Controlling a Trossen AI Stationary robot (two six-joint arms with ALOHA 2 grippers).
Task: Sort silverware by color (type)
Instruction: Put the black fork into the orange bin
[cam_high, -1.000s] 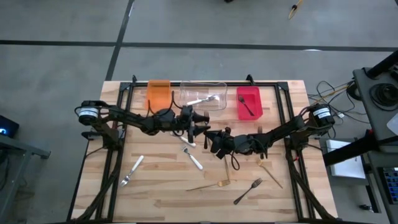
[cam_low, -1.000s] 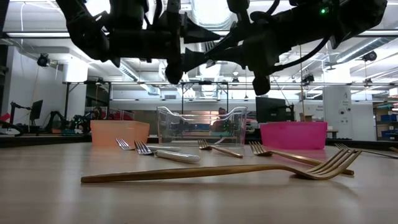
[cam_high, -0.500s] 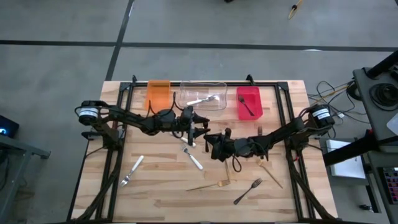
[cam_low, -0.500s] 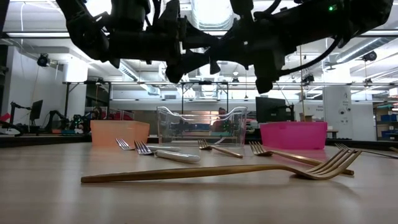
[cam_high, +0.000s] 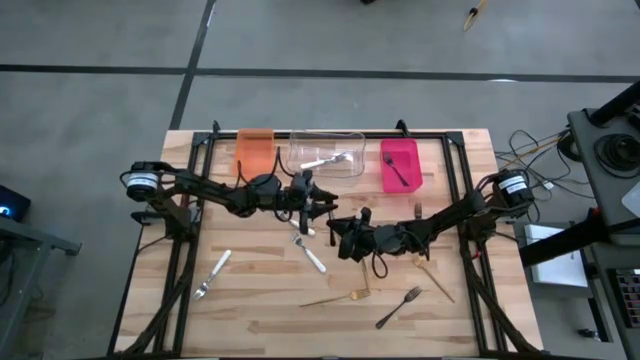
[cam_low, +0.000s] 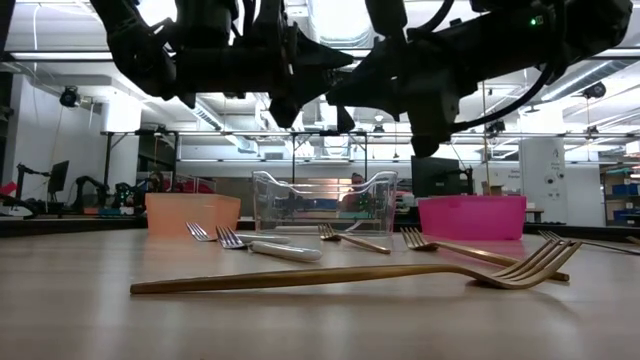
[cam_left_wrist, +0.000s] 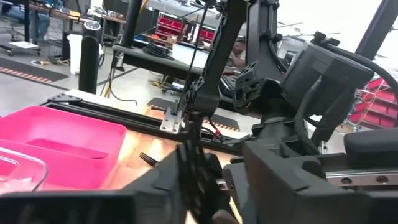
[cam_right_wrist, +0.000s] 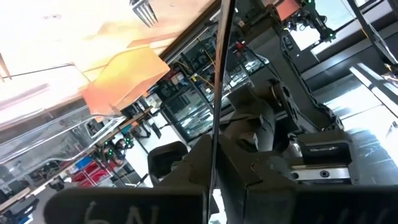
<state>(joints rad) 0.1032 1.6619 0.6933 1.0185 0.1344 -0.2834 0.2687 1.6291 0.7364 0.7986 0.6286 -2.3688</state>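
From above, the left end effector (cam_high: 322, 207), partly open, meets the right end effector (cam_high: 335, 232) over the desk (cam_high: 250, 290); the right wrist view shows the latter clamped on a black fork (cam_right_wrist: 214, 93), which may drop if released too early.

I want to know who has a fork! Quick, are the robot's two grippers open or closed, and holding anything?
Left gripper: partly open, holding nothing yet; whether it is closing cannot be told.
Right gripper: closed on a thin dark utensil.
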